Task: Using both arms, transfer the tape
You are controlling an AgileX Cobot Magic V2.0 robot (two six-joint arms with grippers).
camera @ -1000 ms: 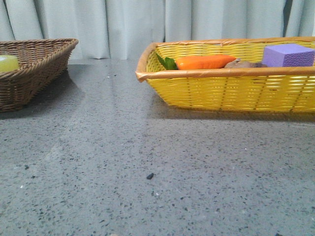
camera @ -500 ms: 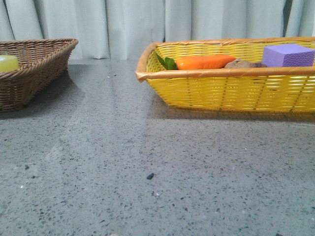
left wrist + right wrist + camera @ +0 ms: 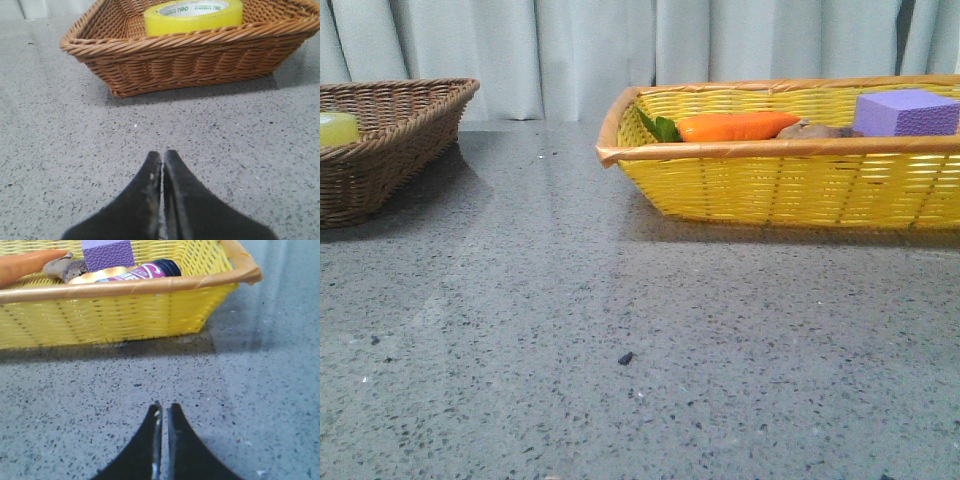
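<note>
The yellow tape roll (image 3: 194,15) with a white core and green print lies in the brown wicker basket (image 3: 190,52). In the front view only a sliver of the tape (image 3: 337,128) shows over the brown basket's rim (image 3: 400,120) at the far left. My left gripper (image 3: 163,156) is shut and empty, low over the grey table, a short way in front of that basket. My right gripper (image 3: 164,407) is shut and empty, over the table in front of the yellow basket (image 3: 125,310). Neither gripper shows in the front view.
The yellow basket (image 3: 790,170) at the back right holds an orange carrot (image 3: 735,126), a purple foam block (image 3: 905,112), a brown object (image 3: 65,267) and a dark bottle with a pink label (image 3: 150,270). Grey speckled table (image 3: 620,330) lies between the baskets. Curtains hang behind.
</note>
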